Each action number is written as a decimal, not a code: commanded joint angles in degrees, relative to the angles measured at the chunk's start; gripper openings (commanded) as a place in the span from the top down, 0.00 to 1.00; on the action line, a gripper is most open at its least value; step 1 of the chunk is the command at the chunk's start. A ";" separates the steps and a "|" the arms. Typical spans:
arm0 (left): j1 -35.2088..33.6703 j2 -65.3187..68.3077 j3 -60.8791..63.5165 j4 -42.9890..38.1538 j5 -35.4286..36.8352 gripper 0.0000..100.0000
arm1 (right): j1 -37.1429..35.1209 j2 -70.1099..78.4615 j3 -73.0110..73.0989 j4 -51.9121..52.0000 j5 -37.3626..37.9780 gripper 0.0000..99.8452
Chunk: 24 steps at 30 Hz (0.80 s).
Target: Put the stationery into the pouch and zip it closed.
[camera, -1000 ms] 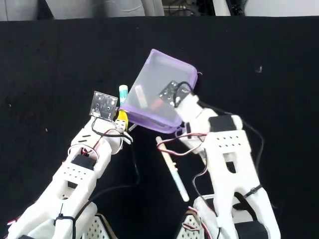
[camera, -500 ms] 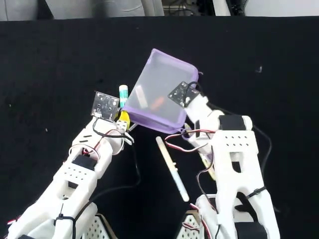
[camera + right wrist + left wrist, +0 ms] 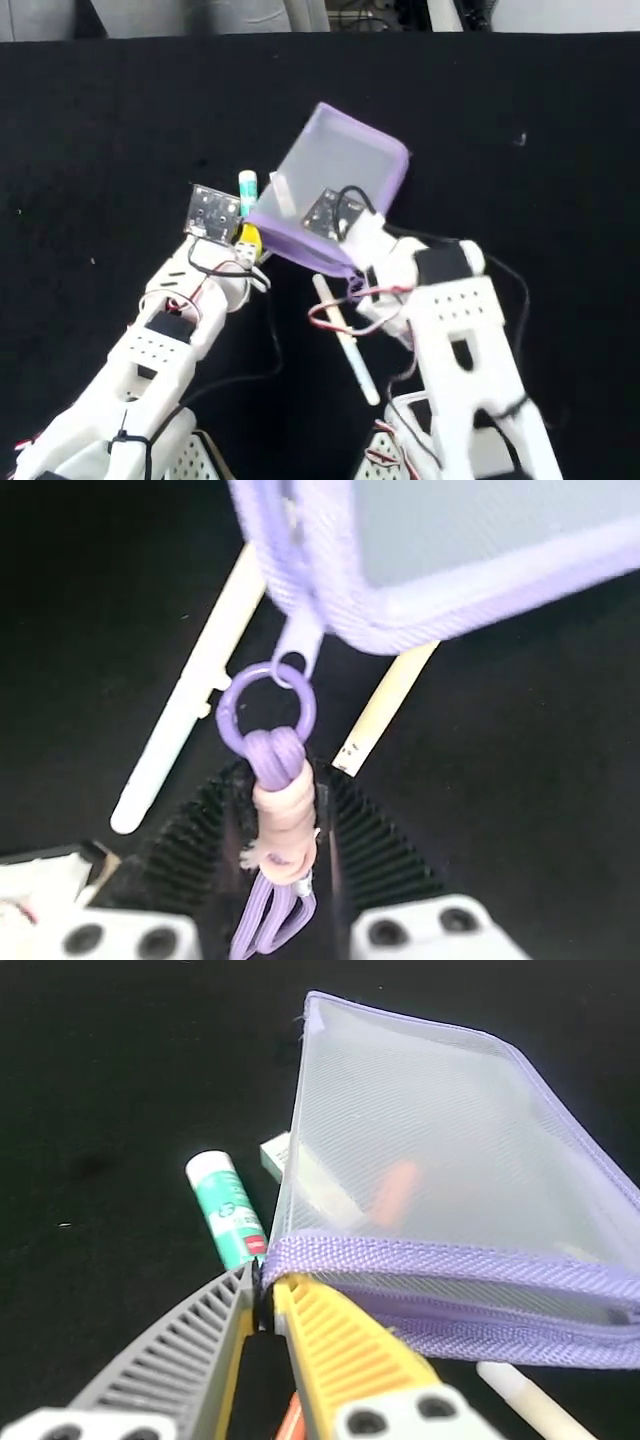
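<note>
The purple mesh pouch (image 3: 345, 165) (image 3: 450, 1160) (image 3: 470, 530) is held up between both arms. My left gripper (image 3: 250, 245) (image 3: 262, 1280) is shut on the pouch's corner seam. My right gripper (image 3: 355, 280) (image 3: 282, 780) is shut on the zip pull cord (image 3: 280, 810), below its ring (image 3: 265, 705). Through the mesh an orange item (image 3: 395, 1192) and a white eraser (image 3: 283, 1155) show. A green and white glue stick (image 3: 247, 182) (image 3: 228, 1210) lies on the table beside the pouch. A white pen (image 3: 348, 345) (image 3: 185, 720) lies between the arms, and a pale wooden stick (image 3: 385, 705) lies under the pouch's edge.
The table (image 3: 120, 120) is covered with black cloth. Loose cables run along both white arms close to the pen.
My right gripper has shifted a little toward me, taking the zip pull with it. The pouch has swung so its far end points more to the right. The left arm stayed put.
</note>
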 commanded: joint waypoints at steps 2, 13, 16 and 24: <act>2.77 0.18 -2.77 -0.62 -0.09 0.97 | -2.73 -10.77 -0.48 5.27 -0.18 0.99; 5.93 0.18 -1.01 -0.97 0.35 0.79 | -2.73 -14.46 2.59 5.36 1.49 0.99; 5.93 0.18 -1.01 -0.97 0.35 0.79 | -2.73 -14.46 2.59 5.45 1.58 0.99; 6.02 0.35 -1.45 -1.05 0.35 0.79 | -2.81 -14.55 2.24 6.77 1.67 0.99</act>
